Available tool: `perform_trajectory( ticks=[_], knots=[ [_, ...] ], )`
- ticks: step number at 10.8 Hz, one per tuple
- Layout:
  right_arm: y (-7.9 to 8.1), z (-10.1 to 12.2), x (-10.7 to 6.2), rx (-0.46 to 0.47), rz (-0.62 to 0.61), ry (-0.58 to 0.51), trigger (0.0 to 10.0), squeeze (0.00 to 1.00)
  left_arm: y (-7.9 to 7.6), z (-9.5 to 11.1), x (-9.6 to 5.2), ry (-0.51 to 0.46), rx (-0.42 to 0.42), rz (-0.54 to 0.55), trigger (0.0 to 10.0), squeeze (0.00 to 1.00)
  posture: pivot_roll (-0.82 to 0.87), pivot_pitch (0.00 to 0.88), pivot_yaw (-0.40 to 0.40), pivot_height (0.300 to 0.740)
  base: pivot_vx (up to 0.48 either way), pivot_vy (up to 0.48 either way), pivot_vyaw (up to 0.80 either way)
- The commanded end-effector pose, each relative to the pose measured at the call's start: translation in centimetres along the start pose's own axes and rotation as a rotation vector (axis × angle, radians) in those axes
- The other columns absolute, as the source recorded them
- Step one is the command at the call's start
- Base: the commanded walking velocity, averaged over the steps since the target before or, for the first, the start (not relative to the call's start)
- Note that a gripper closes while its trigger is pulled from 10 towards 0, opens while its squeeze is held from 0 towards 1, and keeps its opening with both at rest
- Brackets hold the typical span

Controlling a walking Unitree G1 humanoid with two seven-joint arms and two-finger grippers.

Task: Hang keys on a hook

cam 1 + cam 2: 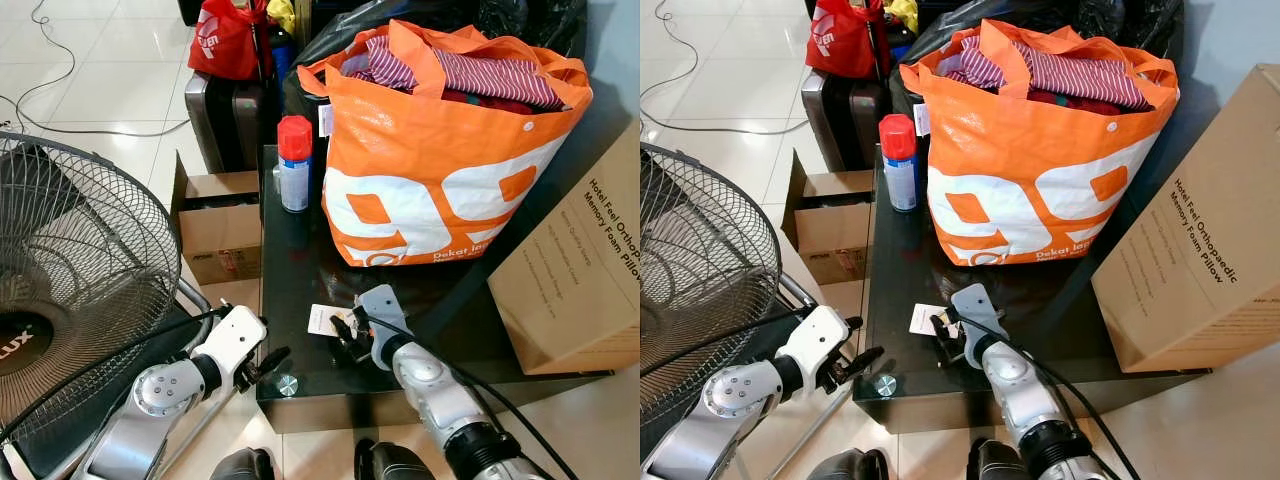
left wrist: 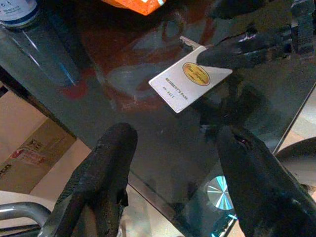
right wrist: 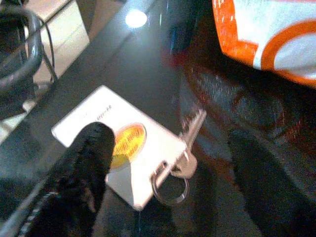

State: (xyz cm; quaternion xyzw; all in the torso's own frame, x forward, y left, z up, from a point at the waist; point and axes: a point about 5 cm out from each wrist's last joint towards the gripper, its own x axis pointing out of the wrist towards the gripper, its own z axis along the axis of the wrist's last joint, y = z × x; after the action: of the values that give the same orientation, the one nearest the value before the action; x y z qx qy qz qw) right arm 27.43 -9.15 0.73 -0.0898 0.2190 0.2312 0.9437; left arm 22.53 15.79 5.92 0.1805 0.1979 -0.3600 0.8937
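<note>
Right gripper [image 3: 163, 163] low over dark glass table [image 1: 300, 290], fingers [image 3: 86, 163] spread apart, straddling keys [image 3: 185, 148] on white pass card [image 3: 118, 143]. Left gripper [image 1: 262, 366] parted, off table's near corner. Beyond: orange bag [image 1: 440, 170], spray can [image 1: 294, 163].

We see a white card [image 3: 121, 148] with an orange-and-yellow oval emblem lying flat on the dark glossy surface [image 3: 148, 59]. At its four o'clock corner a metal ring [image 3: 170, 185] joins it to a silver key [image 3: 190, 143], which points toward one o'clock. The right gripper [image 3: 170, 168] has its jaws apart: one black finger [image 3: 84, 168] overlaps the card's near edge, the other sits blurred beyond the key. An orange-and-white bag [image 3: 266, 34] stands at two o'clock.
</note>
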Motion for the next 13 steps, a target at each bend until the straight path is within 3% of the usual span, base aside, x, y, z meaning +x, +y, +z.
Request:
perform_trajectory(
  ticks=[1,3,6,8,9,13],
  knots=[
    [-0.2,-0.6,-0.1,0.023,0.008,0.031,2.4,0.00,-0.3,0.3,-0.1,-0.005,0.002,-0.018,10.0,0.00,-0.08,0.174,-0.006,0.740,0.000,0.000,0.00],
    [-0.5,-1.3,-0.2,0.007,-0.005,0.056,3.1,0.00,-0.4,0.3,0.1,-0.003,-0.003,-0.024,10.0,0.00,-0.09,0.179,-0.007,0.740,0.000,0.000,0.00],
    [-0.6,-1.8,-0.1,0.008,-0.022,0.088,1.3,0.00,-1.2,0.2,-0.2,0.004,-0.024,-0.085,10.0,0.00,-0.09,0.183,-0.008,0.740,0.000,0.000,0.00],
    [-0.6,-1.9,-0.1,0.004,-0.025,0.092,1.1,0.00,-1.3,0.2,-0.2,0.008,-0.024,-0.090,10.0,0.00,-0.09,0.183,-0.007,0.740,0.000,0.000,0.00],
    [-0.7,-1.9,-0.1,-0.001,-0.025,0.099,0.0,0.00,-1.3,0.2,-0.2,0.009,-0.027,-0.094,10.0,0.00,-0.09,0.184,-0.007,0.740,0.000,0.000,0.00],
    [-0.9,-2.2,-0.3,-0.002,-0.016,0.107,0.0,0.00,-1.6,0.2,-0.1,0.007,-0.031,-0.106,10.0,0.00,-0.10,0.179,-0.010,0.740,0.000,0.000,0.00]
  ],
)
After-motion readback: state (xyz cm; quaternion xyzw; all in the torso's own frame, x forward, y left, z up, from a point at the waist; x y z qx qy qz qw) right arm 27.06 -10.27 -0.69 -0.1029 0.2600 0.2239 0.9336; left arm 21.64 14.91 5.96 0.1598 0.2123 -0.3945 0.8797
